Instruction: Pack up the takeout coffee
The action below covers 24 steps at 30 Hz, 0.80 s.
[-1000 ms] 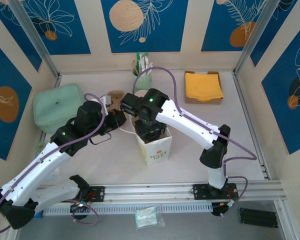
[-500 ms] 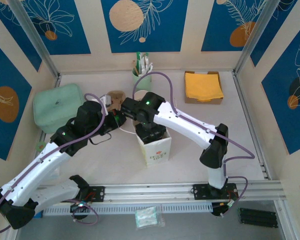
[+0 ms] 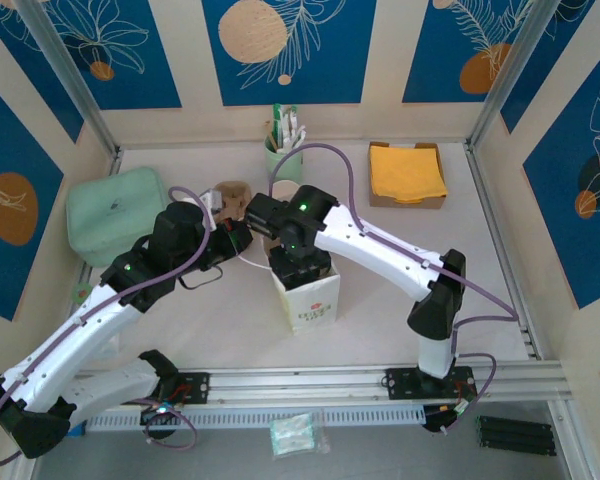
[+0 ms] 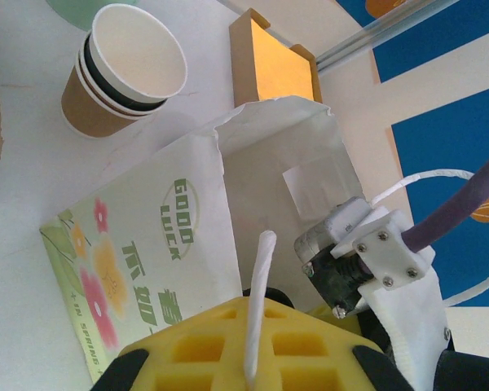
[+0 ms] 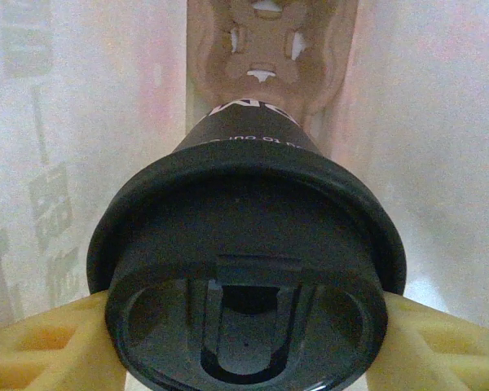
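The white table [image 3: 240,330] carries a white paper bag with green GOOD LUCK print [image 3: 310,298], upright at centre. In the top view the right gripper [image 3: 298,262] enters the bag mouth from above, and the arm hides the contents. The right wrist view shows them: the takeout coffee [image 5: 244,244], a black paper cup with a round black plastic lid, sits inside the bag, and yellow fingers [image 5: 41,350] grasp it at 3 and 9 o'clock. In the left wrist view the left gripper [image 4: 248,358] is clenched on a thin white paper strip [image 4: 263,277] at the bag's edge, with a stack of nested lidless paper cups [image 4: 122,77] at 11 o'clock
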Motion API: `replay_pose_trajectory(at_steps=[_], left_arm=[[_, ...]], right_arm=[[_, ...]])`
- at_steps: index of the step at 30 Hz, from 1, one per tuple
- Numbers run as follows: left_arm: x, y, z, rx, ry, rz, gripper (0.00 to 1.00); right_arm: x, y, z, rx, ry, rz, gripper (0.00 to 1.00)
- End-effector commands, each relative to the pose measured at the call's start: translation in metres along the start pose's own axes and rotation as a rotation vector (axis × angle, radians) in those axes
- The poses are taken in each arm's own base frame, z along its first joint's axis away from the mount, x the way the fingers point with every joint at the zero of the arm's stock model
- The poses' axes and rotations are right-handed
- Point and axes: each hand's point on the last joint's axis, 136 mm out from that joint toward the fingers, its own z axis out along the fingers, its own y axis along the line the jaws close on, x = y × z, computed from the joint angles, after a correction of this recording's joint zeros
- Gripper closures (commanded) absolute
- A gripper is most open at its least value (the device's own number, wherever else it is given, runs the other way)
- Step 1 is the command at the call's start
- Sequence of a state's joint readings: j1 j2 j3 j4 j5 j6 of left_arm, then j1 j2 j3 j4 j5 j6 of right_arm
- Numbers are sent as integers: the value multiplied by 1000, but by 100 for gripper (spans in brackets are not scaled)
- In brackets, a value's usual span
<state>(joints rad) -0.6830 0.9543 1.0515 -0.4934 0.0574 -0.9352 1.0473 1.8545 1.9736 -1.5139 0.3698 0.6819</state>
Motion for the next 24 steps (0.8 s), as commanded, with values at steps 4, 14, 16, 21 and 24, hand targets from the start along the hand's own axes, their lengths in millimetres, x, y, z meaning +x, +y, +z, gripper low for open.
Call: replay_pose_trajectory(at_steps=[4, 14, 16, 21, 24], left_arm=[[0, -2, -2, 17, -14, 6, 100], [-1, -3, -3, 16, -14, 7, 100], [-1, -3, -2, 16, -14, 8, 100], [-1, -3, -3, 18, -15, 9, 100], [-1, -2, -4, 16, -17, 9, 100]], right_arm=[[6, 7, 4, -54, 20, 40, 42], [8, 11, 20, -63, 49, 58, 42], [8, 11, 20, -64, 49, 61, 42], [9, 11, 23, -60, 56, 64, 42], [10, 9, 23, -59, 56, 71, 42]])
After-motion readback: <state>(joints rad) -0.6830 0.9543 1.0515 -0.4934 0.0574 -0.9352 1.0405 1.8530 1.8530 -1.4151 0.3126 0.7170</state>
